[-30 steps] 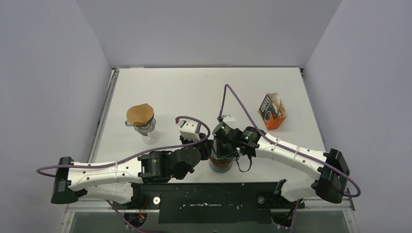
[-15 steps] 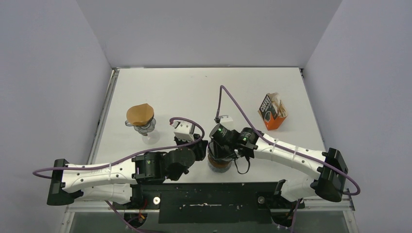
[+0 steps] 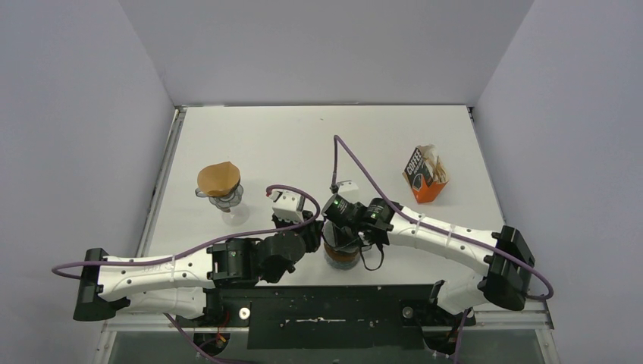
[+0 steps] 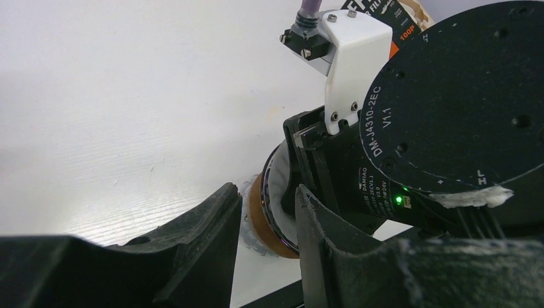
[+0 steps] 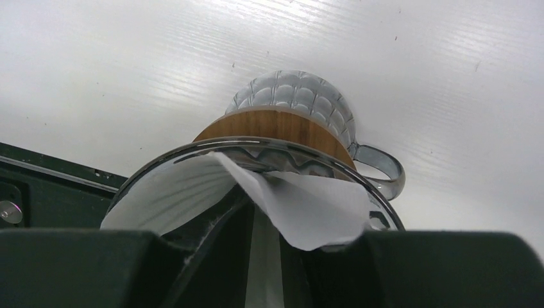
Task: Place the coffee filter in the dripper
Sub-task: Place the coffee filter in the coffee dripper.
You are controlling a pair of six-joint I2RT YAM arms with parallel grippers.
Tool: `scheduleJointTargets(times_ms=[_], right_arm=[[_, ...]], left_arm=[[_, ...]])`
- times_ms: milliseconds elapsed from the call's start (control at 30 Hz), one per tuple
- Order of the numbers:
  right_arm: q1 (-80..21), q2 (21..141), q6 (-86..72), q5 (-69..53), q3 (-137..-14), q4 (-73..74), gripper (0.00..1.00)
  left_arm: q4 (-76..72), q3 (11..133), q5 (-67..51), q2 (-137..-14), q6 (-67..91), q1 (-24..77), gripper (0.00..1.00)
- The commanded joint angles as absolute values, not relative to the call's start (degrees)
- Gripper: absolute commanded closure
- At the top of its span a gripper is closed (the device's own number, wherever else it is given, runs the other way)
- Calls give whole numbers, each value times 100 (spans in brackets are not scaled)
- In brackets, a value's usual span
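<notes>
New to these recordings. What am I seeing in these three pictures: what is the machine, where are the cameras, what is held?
The machine is a left arm and a right arm, bolted at the table's near edge. The overhead view looks down on both; the other two come from a camera on each wrist. Near the front stands a see-through dripper with a wooden collar. The right gripper pinches a white coffee filter lying mostly inside it. The left gripper waits beside the dripper, jaws apart, apparently holding nothing. Farther back are an orange coffee box and a glass holding a tan paper cone.
</notes>
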State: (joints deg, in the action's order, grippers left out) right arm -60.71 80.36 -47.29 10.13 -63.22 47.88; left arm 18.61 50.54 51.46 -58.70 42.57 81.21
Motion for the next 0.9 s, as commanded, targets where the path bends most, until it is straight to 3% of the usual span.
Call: scheduleJointTargets(times_ms=[0,433,500,567,867], right_arm=[[-6141,8210,-4736,1084,-6379,4826,78],[-6150,8211,-4717,1132,-6514,4920,95],[-6148,8197,-4726,1153,-6558,4957,92],[-6157,8171,-4753,1175,-6613,4986,80],[-6198,8043,-4824,1311,-6794,5153,73]], left_arm=[[1696,5080,5225,-5820,4160,8082,65],[1660,5070,5103,-5880,4114,8042,65],[1644,5080,5092,-5894,4096,8041,65],[1635,5082,5070,-5908,4078,8037,65],[1611,5078,4986,-5962,4061,8033,65]])
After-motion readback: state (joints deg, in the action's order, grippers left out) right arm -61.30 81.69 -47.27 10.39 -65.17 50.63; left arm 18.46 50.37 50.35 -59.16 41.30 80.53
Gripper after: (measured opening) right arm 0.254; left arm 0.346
